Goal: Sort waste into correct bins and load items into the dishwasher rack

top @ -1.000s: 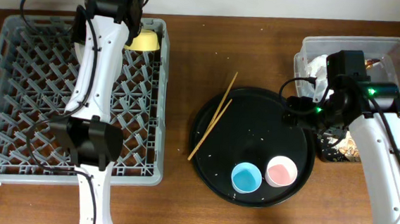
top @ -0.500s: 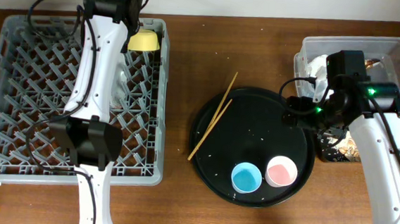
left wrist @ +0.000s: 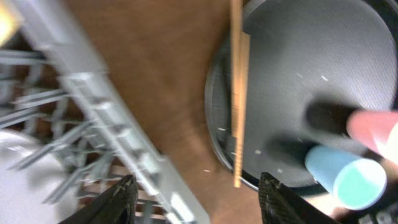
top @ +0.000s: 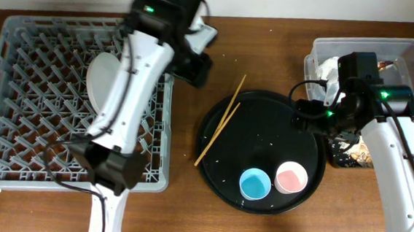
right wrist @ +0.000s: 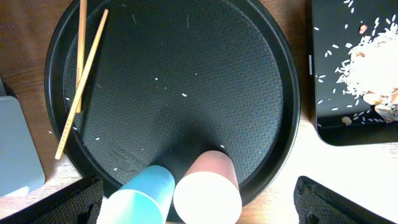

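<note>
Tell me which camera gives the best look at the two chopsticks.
Right wrist: the chopsticks lie close and sharp across the round tray's left rim, one cut off at the top edge. Overhead shows both whole but small; left wrist shows them motion-blurred.

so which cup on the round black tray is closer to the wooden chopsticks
The light blue cup; the pink cup stands beside it, farther away.
</note>
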Available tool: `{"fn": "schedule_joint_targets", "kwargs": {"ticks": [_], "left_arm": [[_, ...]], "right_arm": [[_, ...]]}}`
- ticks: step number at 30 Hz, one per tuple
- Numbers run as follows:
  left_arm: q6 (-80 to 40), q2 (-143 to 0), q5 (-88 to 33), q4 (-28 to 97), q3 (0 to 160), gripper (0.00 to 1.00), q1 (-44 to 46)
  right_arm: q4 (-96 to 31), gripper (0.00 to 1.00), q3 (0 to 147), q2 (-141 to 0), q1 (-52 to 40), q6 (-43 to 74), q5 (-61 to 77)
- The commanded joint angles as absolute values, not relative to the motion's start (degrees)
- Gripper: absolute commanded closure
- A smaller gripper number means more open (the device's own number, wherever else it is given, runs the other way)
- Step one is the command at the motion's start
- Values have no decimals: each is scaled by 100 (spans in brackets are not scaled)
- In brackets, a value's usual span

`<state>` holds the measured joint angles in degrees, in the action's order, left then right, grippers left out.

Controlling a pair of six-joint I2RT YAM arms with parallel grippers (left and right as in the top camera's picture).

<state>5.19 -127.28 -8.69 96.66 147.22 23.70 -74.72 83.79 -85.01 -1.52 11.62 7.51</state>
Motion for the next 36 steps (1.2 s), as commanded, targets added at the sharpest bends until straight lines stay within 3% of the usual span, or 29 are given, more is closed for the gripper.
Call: {"fn": "schedule_joint_targets", "kwargs": {"ticks": [1,3,4,11,13,14,15,17,20,23,27,28,30,32,34,36], "left_arm": [[561,-12628,-777,9673,14628,44,2593],[545,-12606,-1177,9673,14628,44,2410],[543,-12604,-1262,9673,14608,52,2357],[180,-11056,-858,9588,12807,54,2362],[-47,-10254,-1354,8739,11078,54,2390],[-47,-9461,-2519,7336,9295,54,2484],[-141,-9115,-2915,6311,8374,53,2609],[-687,-8978,-2919,4609,7037,42,2936],[-679,-9408,-2915,3946,6818,41,3494],[-569,-9417,-2915,3927,6818,32,3841],[-427,-9419,-2825,4062,6818,34,4224],[-432,-9419,-2692,4165,6818,40,4209],[-893,-9417,-2274,4254,6838,42,3701],[-980,-9411,-2661,4263,6842,42,2735],[-930,-9411,-2832,4381,6842,42,2294],[-788,-9411,-2821,4397,6849,42,2180]], "right_arm": [[-7542,1,8455,-8475,-143,1140,707],[-7684,1,8455,-8475,-152,1138,746],[-7717,1,8455,-8475,-152,1138,744],[-7881,1,8455,-8475,-152,1138,744],[-7856,1,8455,-8475,-152,1138,740],[-7846,1,8455,-8475,-152,1138,720],[-7815,1,8455,-8475,-152,1140,720],[-7791,1,8455,-8475,-152,1140,722],[-7738,2,8455,-8479,-152,1142,722],[-7693,1,8455,-8576,-152,1142,725],[-7649,3,8455,-9011,-154,1140,943],[-7682,9,8455,-9017,-154,1138,1100],[-8090,18,8455,-9015,-239,1092,1201],[-8162,23,8453,-9015,-991,1094,1240],[-8064,24,8429,-9017,-1872,1096,969],[-7666,33,8165,-9017,-2458,950,788]]}}
